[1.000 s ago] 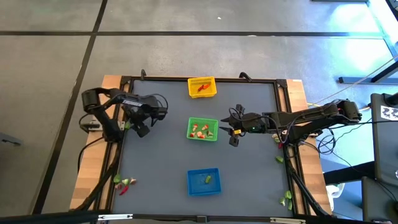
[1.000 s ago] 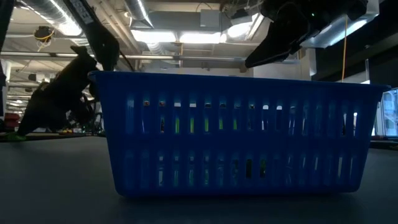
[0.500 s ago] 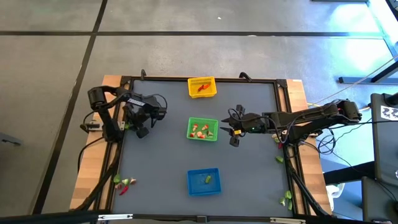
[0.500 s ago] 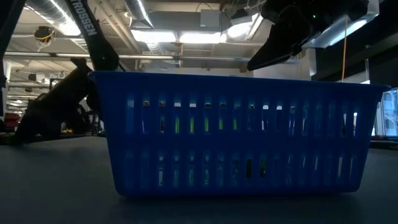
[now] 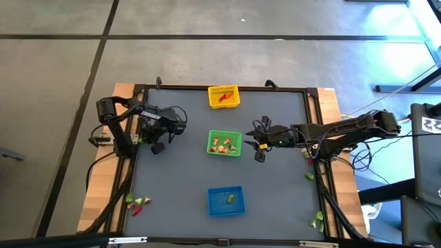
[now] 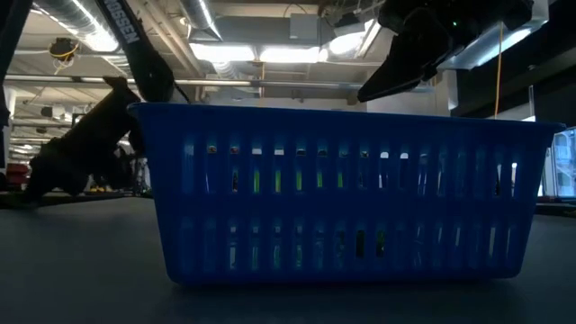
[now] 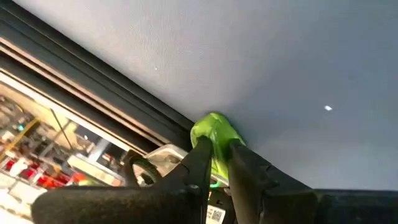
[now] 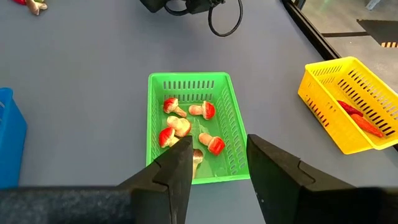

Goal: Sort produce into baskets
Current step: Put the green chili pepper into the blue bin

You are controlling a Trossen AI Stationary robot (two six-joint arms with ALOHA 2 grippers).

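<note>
Holding red-capped pieces, green basket, yellow basket

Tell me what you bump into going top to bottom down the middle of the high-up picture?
yellow basket → green basket → blue basket

A dark grey desk with a black raised rim sits on a pale wooden base that shows along its left and right edges. Around it lies a grey concrete floor crossed by dark seams. Black cables trail down the left side (more run off on the right). Across the desk, the room's ceiling carries bright strip lights and silver ducts.
</note>
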